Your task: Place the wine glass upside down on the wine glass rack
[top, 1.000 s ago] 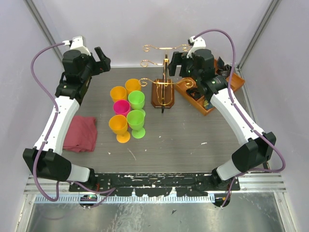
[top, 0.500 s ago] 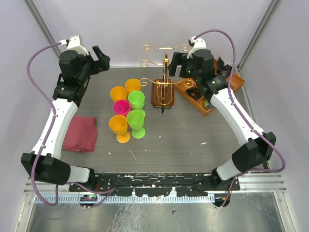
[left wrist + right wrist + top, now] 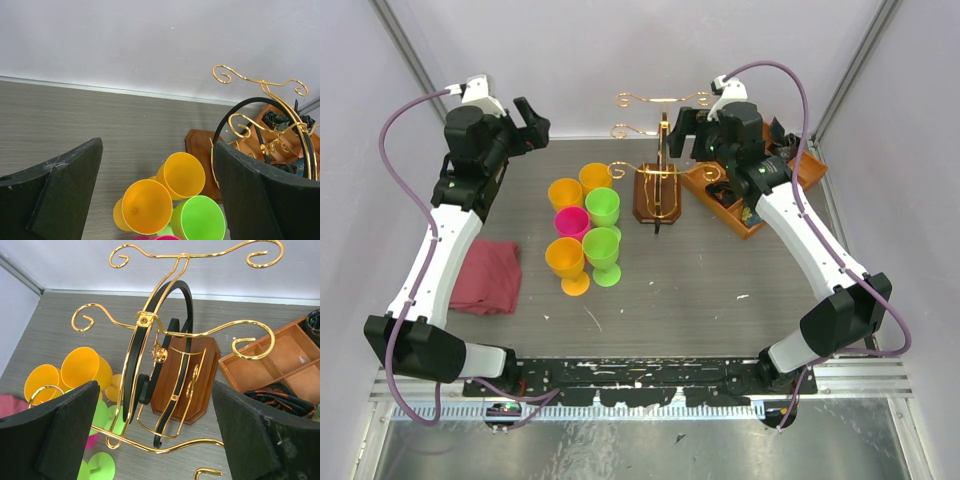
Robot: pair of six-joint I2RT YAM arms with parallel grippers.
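Several plastic wine glasses stand upright in a cluster on the table: orange (image 3: 565,193), orange (image 3: 595,177), green (image 3: 603,206), pink (image 3: 571,222), orange (image 3: 565,258) and green (image 3: 602,248). The gold wire wine glass rack (image 3: 660,165) stands on its dark-brown base (image 3: 658,200) to their right, with no glass on it. My left gripper (image 3: 530,122) is open and empty, raised at the far left above the glasses (image 3: 184,175). My right gripper (image 3: 682,132) is open and empty, raised just right of the rack (image 3: 160,350).
An orange-brown wooden compartment tray (image 3: 750,215) with dark items lies right of the rack, under the right arm. A red cloth (image 3: 485,275) lies at the left. The back wall stands close behind the rack.
The left arm has shifted slightly at its wrist and upper link, with the gripper staying open. The right arm, glasses and rack have not moved.
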